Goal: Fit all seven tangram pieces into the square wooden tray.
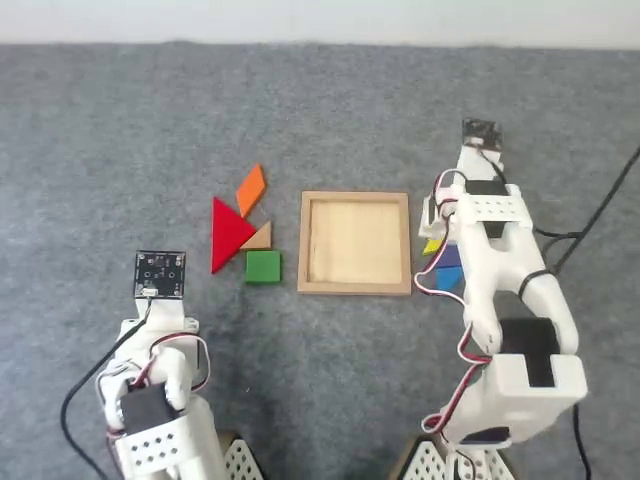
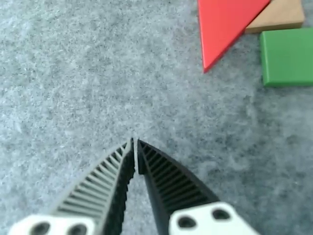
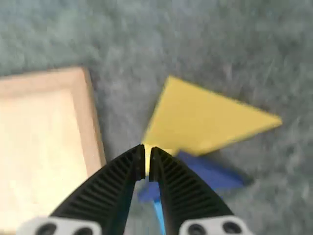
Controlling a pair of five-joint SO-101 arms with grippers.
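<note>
The square wooden tray [image 1: 355,198] lies mid-table with nothing in it. To its left lie an orange parallelogram [image 1: 251,190], a red triangle [image 1: 228,233], a tan triangle [image 1: 259,238] and a green square [image 1: 263,266]. My left gripper [image 2: 135,142] is shut over bare carpet, short of the red triangle [image 2: 222,24] and green square [image 2: 287,56]. A yellow triangle [image 1: 432,245] and blue pieces [image 1: 447,275] lie right of the tray, partly under the right arm. My right gripper [image 3: 146,149] is shut, with its tips at the corner of the yellow triangle [image 3: 200,120] beside the tray rim [image 3: 90,117].
Grey carpet covers the table. The right arm [image 1: 495,240] stretches along the tray's right side. A dark blue piece [image 3: 205,176] lies partly under the yellow triangle. A black cable [image 1: 600,215] runs at the far right.
</note>
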